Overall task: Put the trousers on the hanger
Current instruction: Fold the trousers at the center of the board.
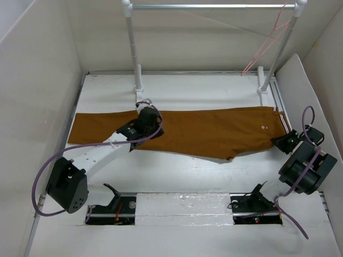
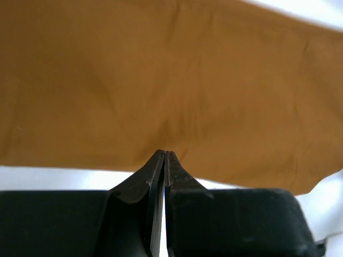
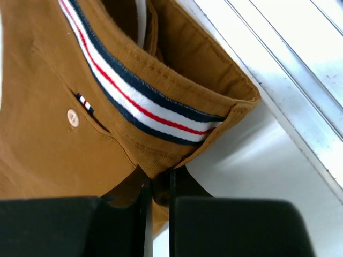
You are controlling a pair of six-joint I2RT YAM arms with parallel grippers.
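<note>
The trousers (image 1: 203,131) lay flat mid-frame and the pink hanger (image 1: 262,49) hung empty upper right on the rail (image 1: 209,6) — hanging not begun. The right gripper (image 3: 158,182) pinched the waistband (image 3: 139,101) corner; the left gripper (image 2: 163,155) was closed well above the leg.

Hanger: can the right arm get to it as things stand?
Probably not yet. The way up to the hanger on the rail looks free, but the right fingers are shut on the waistband of the trousers.
</note>
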